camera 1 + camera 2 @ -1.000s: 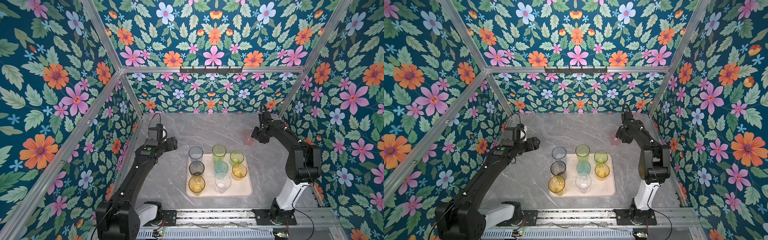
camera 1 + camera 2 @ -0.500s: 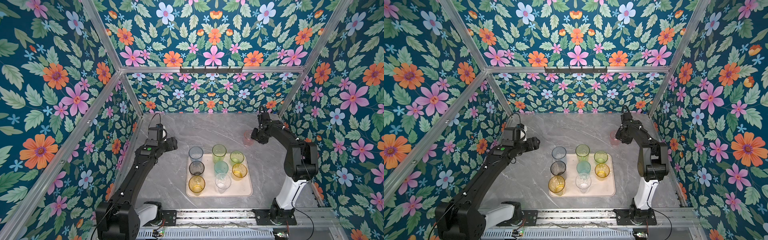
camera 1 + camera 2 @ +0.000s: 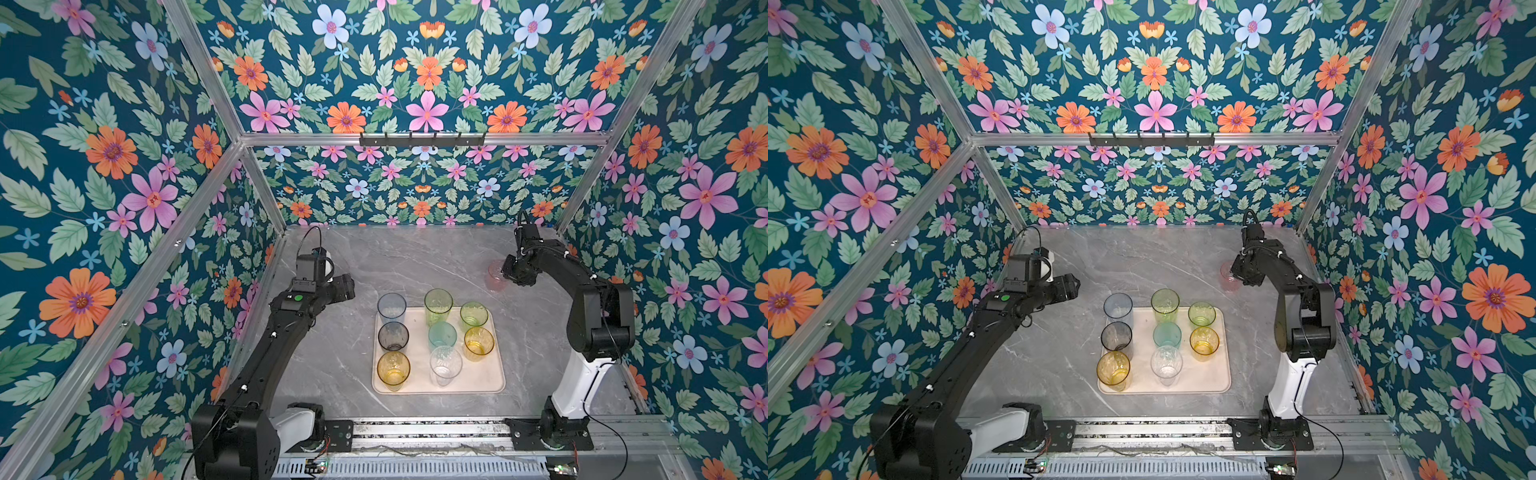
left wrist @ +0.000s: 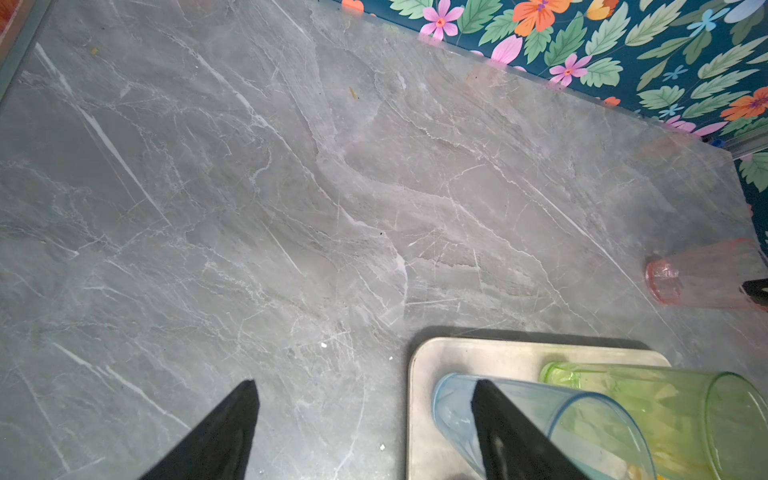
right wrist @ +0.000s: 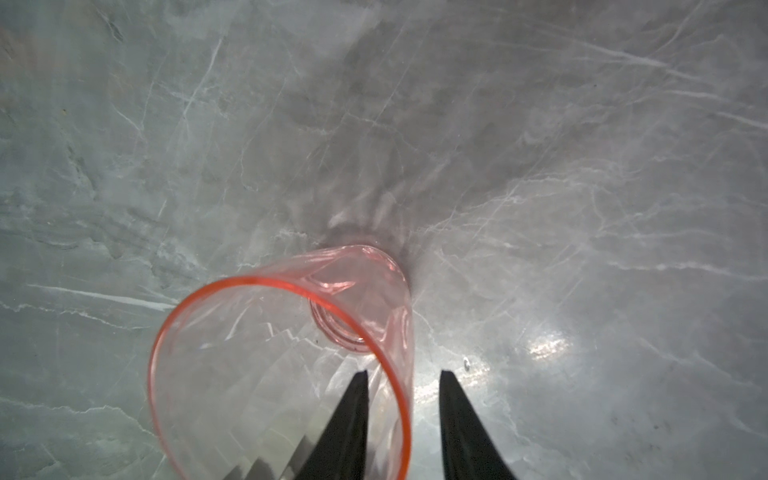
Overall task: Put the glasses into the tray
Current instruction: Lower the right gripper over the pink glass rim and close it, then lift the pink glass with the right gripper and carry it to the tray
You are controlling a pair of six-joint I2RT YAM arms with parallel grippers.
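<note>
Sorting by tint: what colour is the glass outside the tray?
Pink. The glass shows best in the right wrist view.

Glasses [image 3: 443, 334]: nine in all, eight in the tray [image 3: 486, 374], one pink glass [image 3: 496, 276] outside. Trays: one. Robot arms [image 3: 282, 332]: two.

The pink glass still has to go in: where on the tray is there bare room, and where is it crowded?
Free: the tray's near-right corner, bordered by the yellow glass behind it and the clear glass beside it. Elsewhere the tray is crowded, in three close-packed columns. Bare table lies between the tray and the left arm.
</note>
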